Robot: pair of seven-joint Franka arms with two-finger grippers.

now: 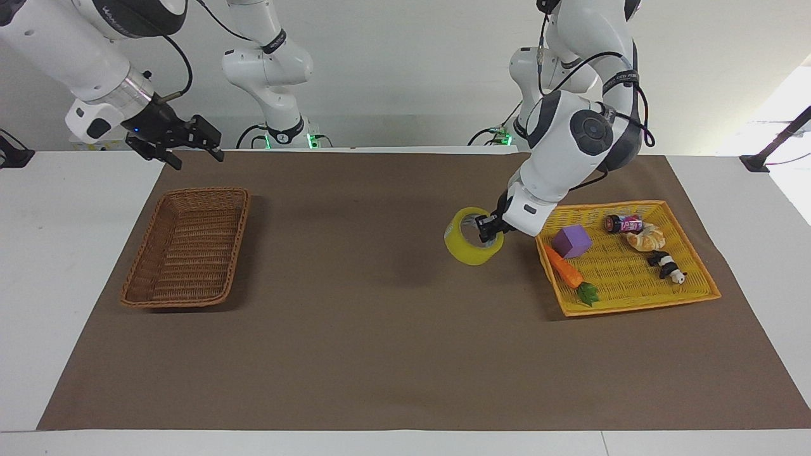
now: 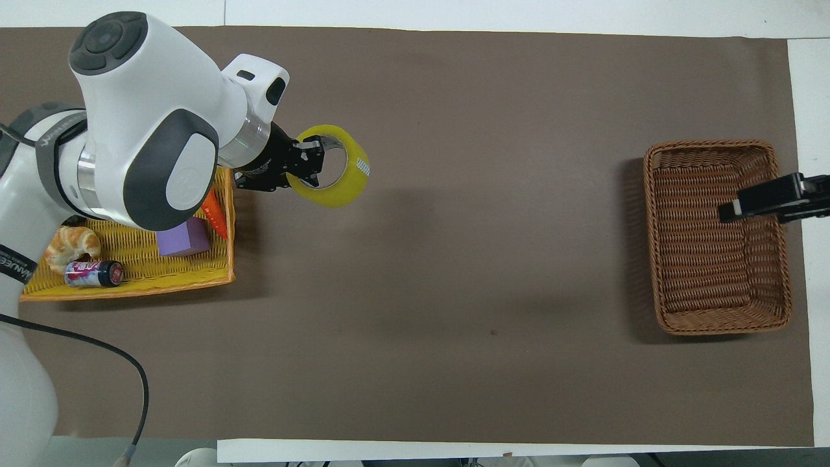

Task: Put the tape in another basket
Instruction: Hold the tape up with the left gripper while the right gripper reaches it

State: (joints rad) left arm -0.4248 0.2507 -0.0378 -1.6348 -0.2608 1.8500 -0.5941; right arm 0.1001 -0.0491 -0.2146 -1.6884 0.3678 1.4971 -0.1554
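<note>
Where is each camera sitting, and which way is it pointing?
Facing view: high across the table, looking at the robots; both arms and bases show, left gripper holding the translucent yellow tape roll above the brown mat.
Overhead view: above the robots' end, looking steeply down; the left arm and right gripper show.
Both views share the tape, brown woven wicker basket and yellow mesh tray, mirrored by half a turn.

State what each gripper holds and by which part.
The left gripper holds the tape by its ring wall, one finger inside the core. The right gripper holds nothing.
</note>
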